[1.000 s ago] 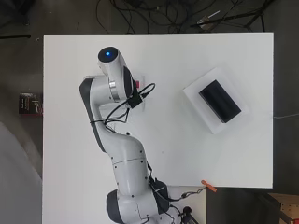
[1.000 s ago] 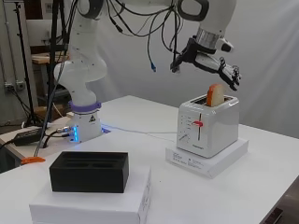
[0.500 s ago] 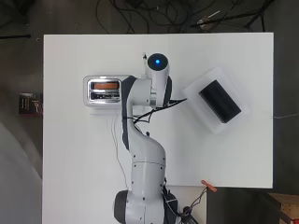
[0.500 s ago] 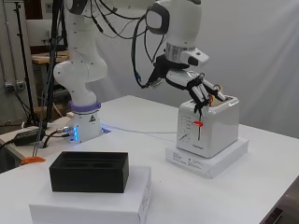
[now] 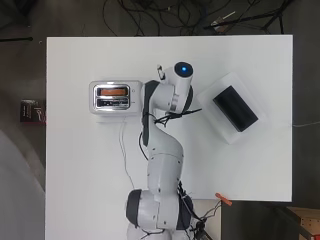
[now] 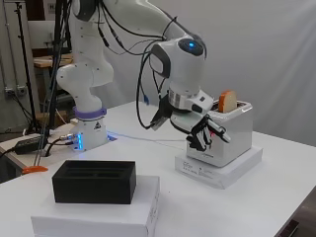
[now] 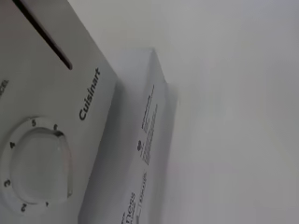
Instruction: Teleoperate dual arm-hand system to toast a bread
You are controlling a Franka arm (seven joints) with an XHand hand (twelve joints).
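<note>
Robot hand (image 6: 207,132) dropped from toaster (image 6: 224,134) top to front, fingers curled, empty; bread (image 6: 227,101) sits in slot.

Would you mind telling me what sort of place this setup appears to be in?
Probably a robotics lab, not a kitchen: a white robot arm is fixed at the edge of a white table, the toaster stands on a white box, and cables trail over the floor.
</note>
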